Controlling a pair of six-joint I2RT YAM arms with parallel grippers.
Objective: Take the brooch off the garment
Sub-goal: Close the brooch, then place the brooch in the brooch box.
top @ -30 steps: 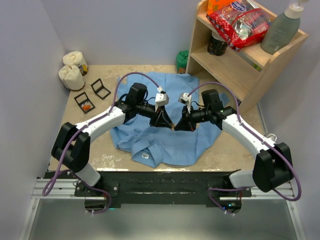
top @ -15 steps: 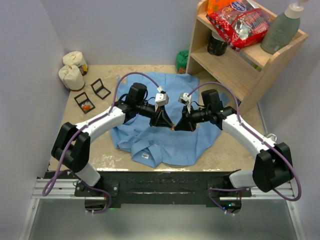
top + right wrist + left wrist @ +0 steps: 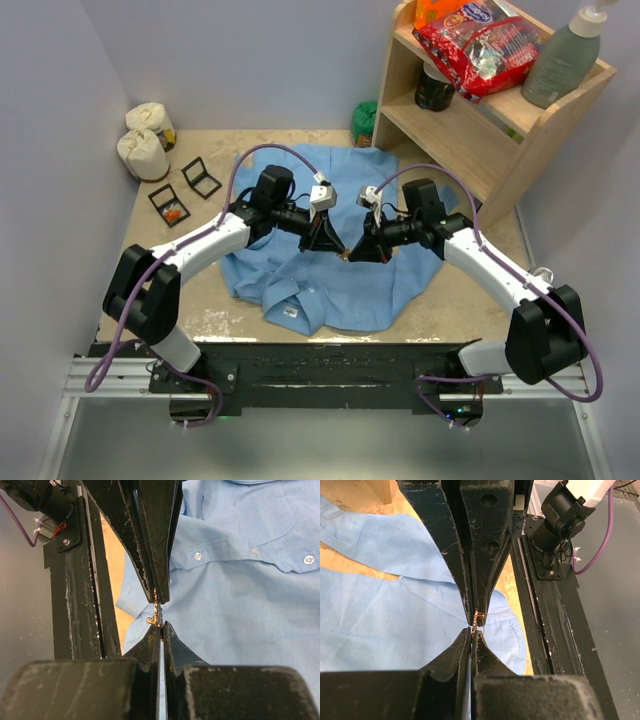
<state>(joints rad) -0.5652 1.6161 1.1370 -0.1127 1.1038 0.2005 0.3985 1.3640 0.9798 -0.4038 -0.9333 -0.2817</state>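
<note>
The light-blue shirt (image 3: 330,285) lies spread on the table, collar and white label toward the near edge. A small gold brooch (image 3: 345,255) hangs between my two grippers above the shirt's middle. My left gripper (image 3: 338,251) is shut on one end of it; in the left wrist view the brooch (image 3: 478,619) sits just past my gripper (image 3: 473,631). My right gripper (image 3: 352,254) is shut on the other end; in the right wrist view the brooch (image 3: 157,615) is at my gripper (image 3: 162,625). The shirt (image 3: 250,595) lies below, white buttons showing.
A wooden shelf (image 3: 480,120) with a snack bag and bottle stands at the back right. Two small black boxes (image 3: 185,190) and two white pouches (image 3: 145,140) sit at the back left. A green object (image 3: 364,122) is beside the shelf.
</note>
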